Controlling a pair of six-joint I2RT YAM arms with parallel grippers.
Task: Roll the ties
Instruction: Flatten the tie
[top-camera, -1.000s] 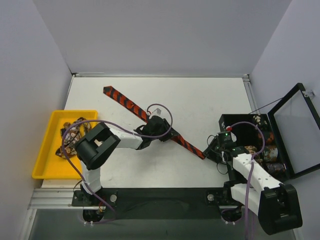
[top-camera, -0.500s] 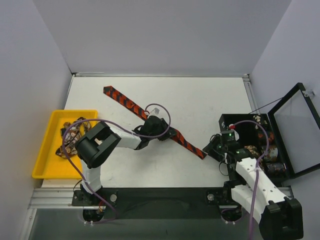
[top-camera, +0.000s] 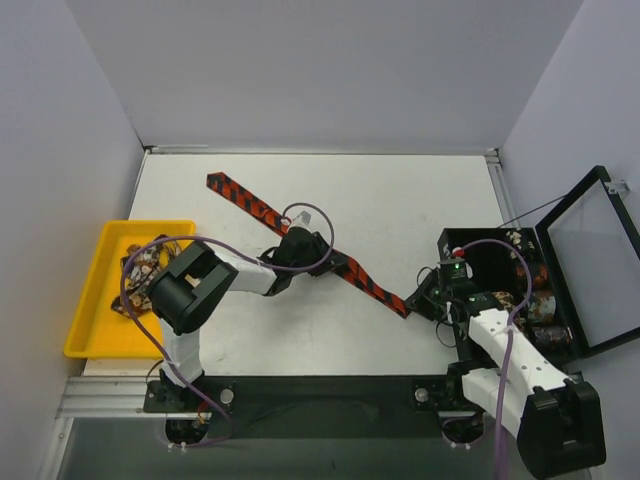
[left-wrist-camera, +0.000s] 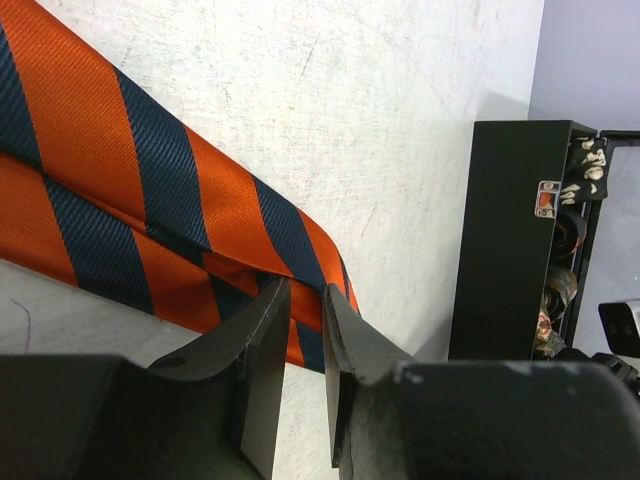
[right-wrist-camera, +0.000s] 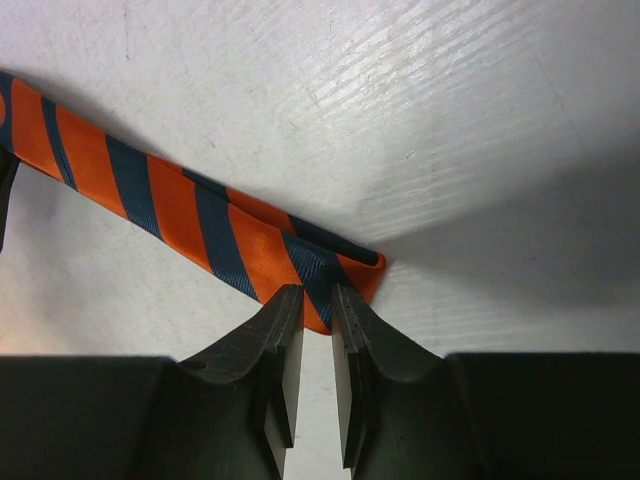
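Orange/dark striped tie (top-camera: 255, 207) lies diag on table (top-camera: 400, 200) — one end far left, folded end nr black box (left-wrist-camera: 505, 240). My left pincer (left-wrist-camera: 305, 330) is clenched on its mid-section, right pincer (right-wrist-camera: 318, 320) grips the folded tip. Patterned ties (top-camera: 140, 270) in yellow tray (top-camera: 85, 320).

tie (top-camera: 245, 200) across table (top-camera: 410, 200) | tray (top-camera: 80, 322) left, holding ties (top-camera: 141, 270) | box (top-camera: 468, 238) right
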